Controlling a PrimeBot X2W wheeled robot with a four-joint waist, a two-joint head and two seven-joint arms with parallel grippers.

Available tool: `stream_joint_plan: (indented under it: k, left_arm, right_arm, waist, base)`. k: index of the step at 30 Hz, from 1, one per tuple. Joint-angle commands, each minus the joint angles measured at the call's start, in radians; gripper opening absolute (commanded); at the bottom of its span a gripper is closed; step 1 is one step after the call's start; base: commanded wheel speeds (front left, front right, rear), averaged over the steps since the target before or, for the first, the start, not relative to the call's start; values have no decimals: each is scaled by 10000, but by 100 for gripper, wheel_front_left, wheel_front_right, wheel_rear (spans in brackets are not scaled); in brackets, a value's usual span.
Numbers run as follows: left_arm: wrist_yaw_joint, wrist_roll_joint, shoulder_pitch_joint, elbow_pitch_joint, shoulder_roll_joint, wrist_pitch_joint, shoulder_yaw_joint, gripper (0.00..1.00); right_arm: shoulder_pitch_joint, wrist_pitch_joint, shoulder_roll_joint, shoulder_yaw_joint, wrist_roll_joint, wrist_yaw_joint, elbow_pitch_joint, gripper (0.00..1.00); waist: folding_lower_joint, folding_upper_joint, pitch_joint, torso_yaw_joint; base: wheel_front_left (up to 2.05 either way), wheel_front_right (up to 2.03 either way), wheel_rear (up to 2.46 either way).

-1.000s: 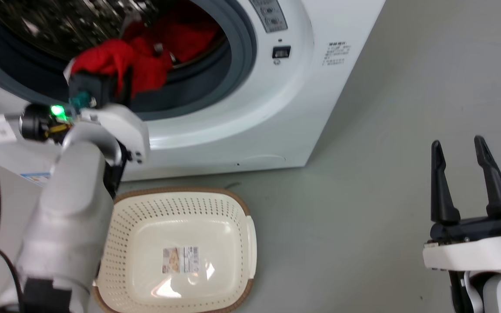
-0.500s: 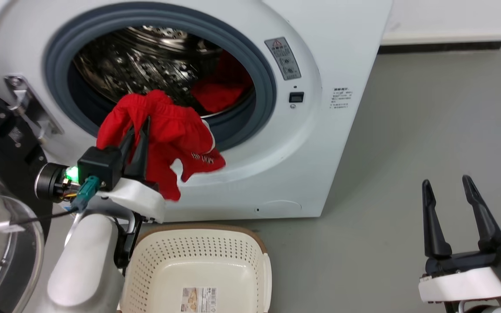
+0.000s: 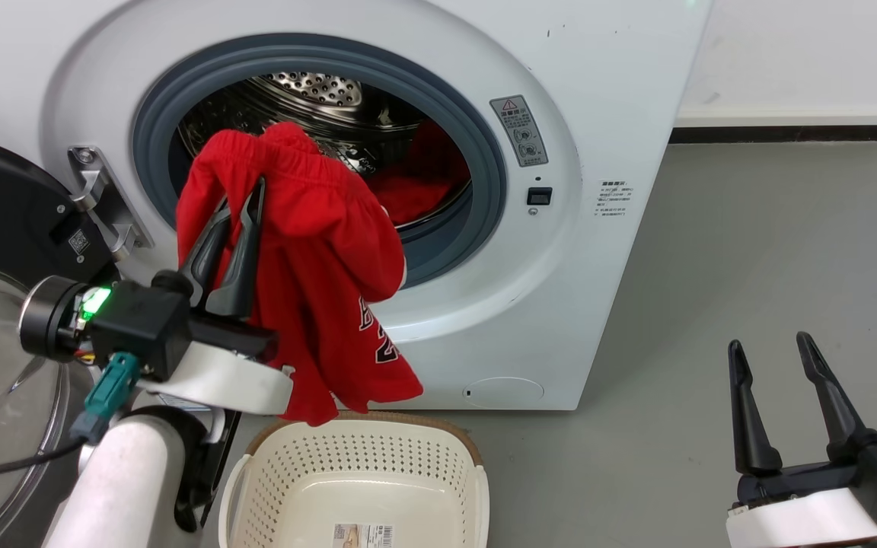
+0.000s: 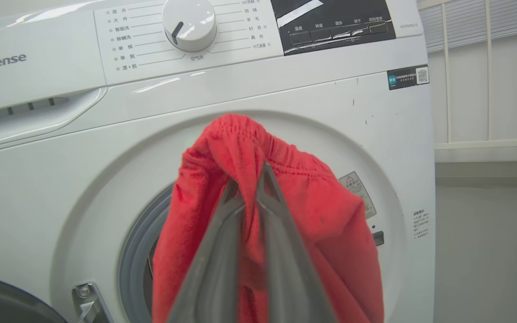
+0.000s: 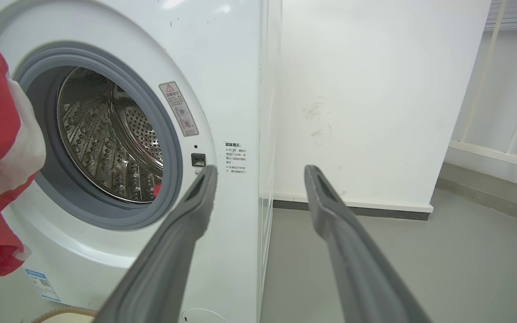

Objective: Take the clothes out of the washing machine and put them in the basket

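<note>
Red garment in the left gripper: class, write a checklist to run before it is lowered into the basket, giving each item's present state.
1. Left gripper shut on the red garment: ok.
2. Garment out of the washing machine: ok.
3. Garment over the basket middle: not ok, hem hangs at its far rim.
4. Basket has room: ok.
5. Right gripper open, away from the basket: ok.
6. Washing machine emptied: not ok, second garment inside.

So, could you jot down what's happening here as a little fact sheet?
Left pincer: shut on red garment, held up outside the porthole
Right pincer: open, holding nothing
Washing machine: door open, second red garment inside the drum
Basket: on the floor before the machine, no clothes seen inside
</note>
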State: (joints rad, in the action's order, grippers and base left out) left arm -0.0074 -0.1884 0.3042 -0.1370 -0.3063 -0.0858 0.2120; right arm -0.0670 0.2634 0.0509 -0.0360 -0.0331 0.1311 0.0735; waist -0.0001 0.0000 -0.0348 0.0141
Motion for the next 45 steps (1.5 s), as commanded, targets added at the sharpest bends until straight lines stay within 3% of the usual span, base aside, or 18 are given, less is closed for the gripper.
stream_joint_plan:
  k: [1, 11, 19, 29, 36, 45]
  left_arm:
    - [68, -5, -224, -323, -69, 123, -11, 0]
    - [101, -105, -1070, -1319, -218, 571, 216, 0]
    - [14, -241, -1711, -545, -37, 315, 647, 0]
    - [-289, -298, -1235, 1833, 314, -482, 1128, 0]
    - [-525, -96, 333, 5062, 477, -1225, 1280, 0]
    - [-805, 530, 2801, 8715, 587, -1236, 1926, 0]
  right_arm:
    - [-132, 21, -14, 24, -60, -7, 14, 100]
    - [-3, 21, -14, -9, -73, -7, 96, 100]
    - [479, 19, -15, -10, -11, -7, 167, 100]
    - [1371, 21, -15, -35, 141, -7, 452, 100]
    - [2299, 21, -14, -131, -66, -8, 706, 100]
    - [3161, 21, -17, -190, -455, -8, 880, 100]
  waist:
    - [1, 0, 16, -9]
    - [1, 0, -209, -13]
    - [1, 0, -1052, 77]
    - [1, 0, -2853, 408]
    - [1, 0, -4838, 960]
    - [1, 0, -6741, 1314]
  base:
    - [0, 0, 0]
    - [0, 0, 0]
    - [0, 0, 0]
    - [0, 0, 0]
    - [0, 0, 0]
    - [0, 0, 0]
